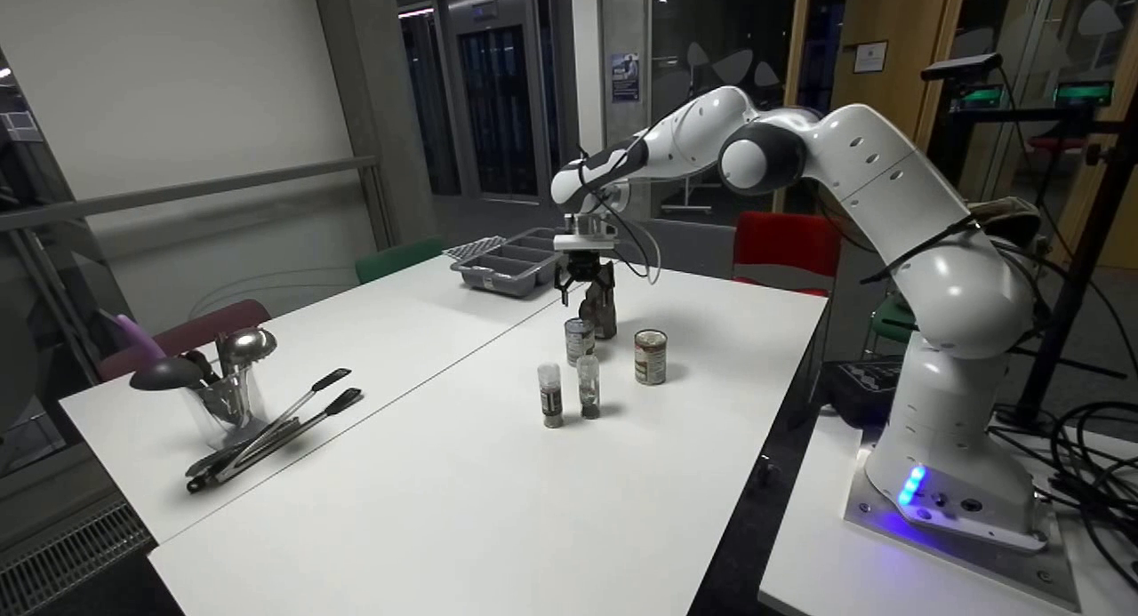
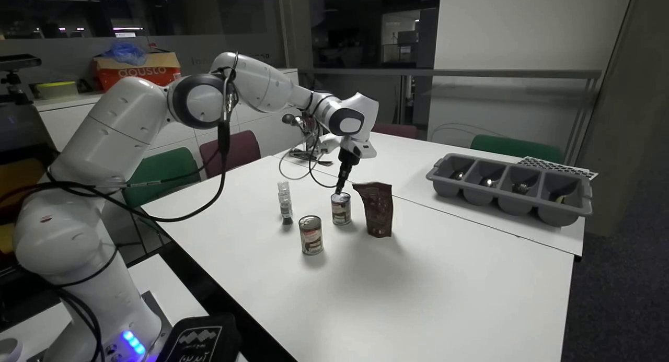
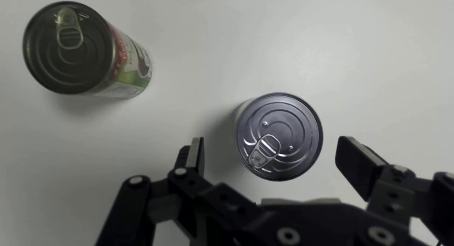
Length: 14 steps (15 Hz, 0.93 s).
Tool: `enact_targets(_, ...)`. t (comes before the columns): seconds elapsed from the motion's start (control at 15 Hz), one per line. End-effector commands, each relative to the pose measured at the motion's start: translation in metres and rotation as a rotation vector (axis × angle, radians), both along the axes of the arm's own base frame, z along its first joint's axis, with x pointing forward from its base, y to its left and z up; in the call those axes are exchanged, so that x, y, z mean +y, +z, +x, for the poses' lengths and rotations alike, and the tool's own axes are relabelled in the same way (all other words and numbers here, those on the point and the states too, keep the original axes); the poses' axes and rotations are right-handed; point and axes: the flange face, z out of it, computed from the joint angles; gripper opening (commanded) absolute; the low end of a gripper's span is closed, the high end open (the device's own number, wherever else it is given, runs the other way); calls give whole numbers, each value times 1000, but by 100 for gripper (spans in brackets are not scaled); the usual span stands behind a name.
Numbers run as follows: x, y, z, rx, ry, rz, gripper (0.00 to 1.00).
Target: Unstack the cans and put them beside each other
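Two cans stand upright and apart on the white table. The near can (image 2: 341, 210) is below my gripper (image 2: 339, 190); it also shows in an exterior view (image 1: 580, 342). In the wrist view its dark metal lid with a pull tab (image 3: 280, 136) lies between the fingers, with a gap on each side. The second can (image 1: 650, 358) stands to the side; it also shows in an exterior view (image 2: 311, 236) and, with a red, white and green label, at upper left in the wrist view (image 3: 71, 49). My gripper (image 3: 270, 145) is open and empty, its tips a little above the lid.
A brown pouch (image 2: 378, 210) stands close to the near can. Two small clear shakers, one at the left (image 1: 551, 396) and one at the right (image 1: 589, 387), stand near the cans. A grey compartment tray (image 2: 509, 187), tongs (image 1: 276, 429) and a utensil holder (image 1: 222, 403) are farther away.
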Motion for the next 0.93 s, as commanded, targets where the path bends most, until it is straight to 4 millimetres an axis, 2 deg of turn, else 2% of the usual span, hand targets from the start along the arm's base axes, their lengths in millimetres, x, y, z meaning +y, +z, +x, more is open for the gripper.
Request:
enact_targets(0.0, 9, 15, -39, -28, 143, 5, 100)
enact_targets(0.33, 20, -3, -78, -27, 352, -108, 100)
enact_targets(0.67, 33, -28, -127, -1, 487, -203, 100)
enact_targets(0.87, 35, -27, -159, -30, 518, -230, 100)
